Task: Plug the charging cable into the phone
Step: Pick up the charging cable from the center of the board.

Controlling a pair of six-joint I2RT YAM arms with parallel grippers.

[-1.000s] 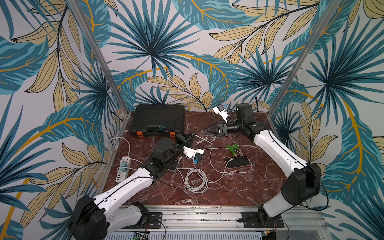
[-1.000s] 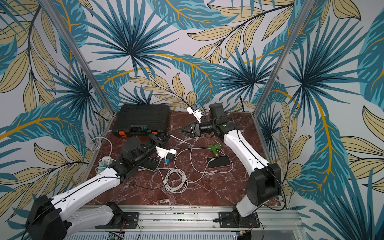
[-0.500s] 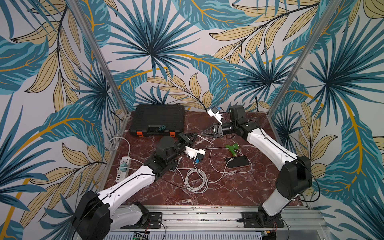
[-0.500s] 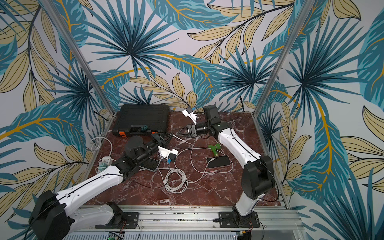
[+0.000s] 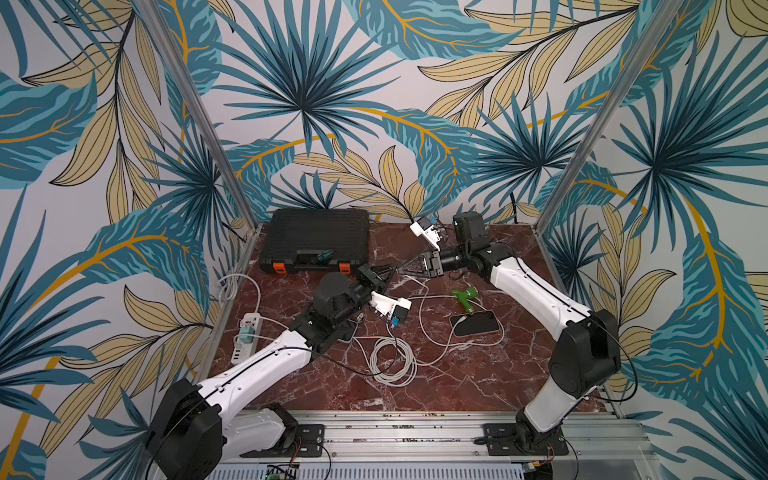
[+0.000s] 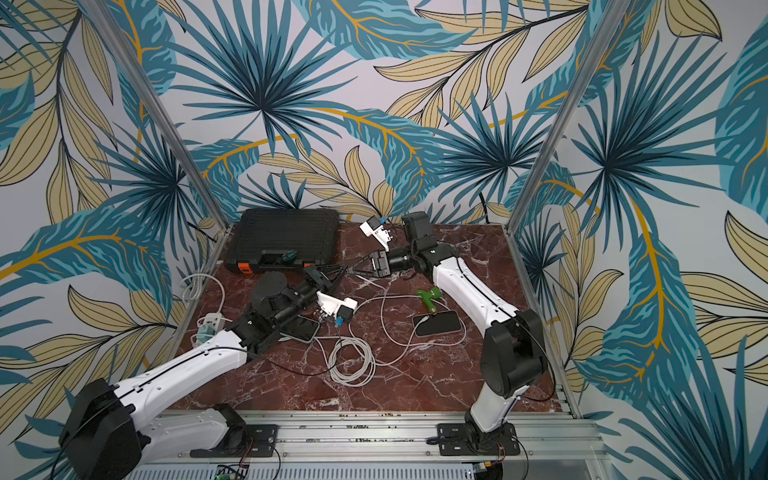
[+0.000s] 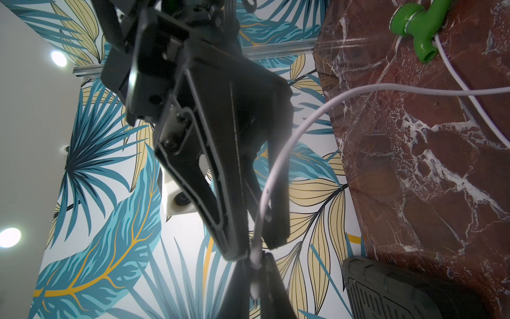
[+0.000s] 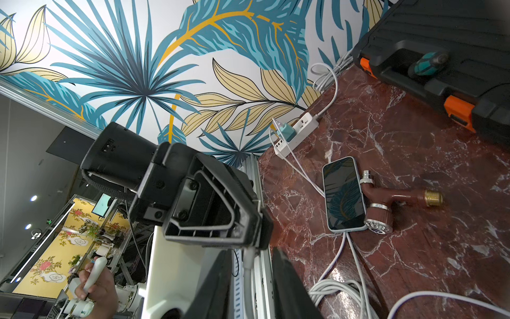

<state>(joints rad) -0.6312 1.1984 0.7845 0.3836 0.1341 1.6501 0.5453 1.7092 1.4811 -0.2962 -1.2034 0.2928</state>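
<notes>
Above table (image 5: 457, 386) centre, left pincer (image 7: 255, 261) clamps charging cable (image 8: 249, 290) end, axis toward right pincer (image 8: 251, 262), part-open, straddling it.

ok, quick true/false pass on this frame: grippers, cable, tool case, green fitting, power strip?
1. Left gripper is shut on the white cable. True.
2. Right gripper is clamped on a phone. False: its jaws stand apart on either side of the cable.
3. The black tool case is open. False: its lid is closed.
4. The green fitting lies on the case. False: it lies on the marble table, by the dark phone.
5. A teal charger sits in the power strip. True.
</notes>
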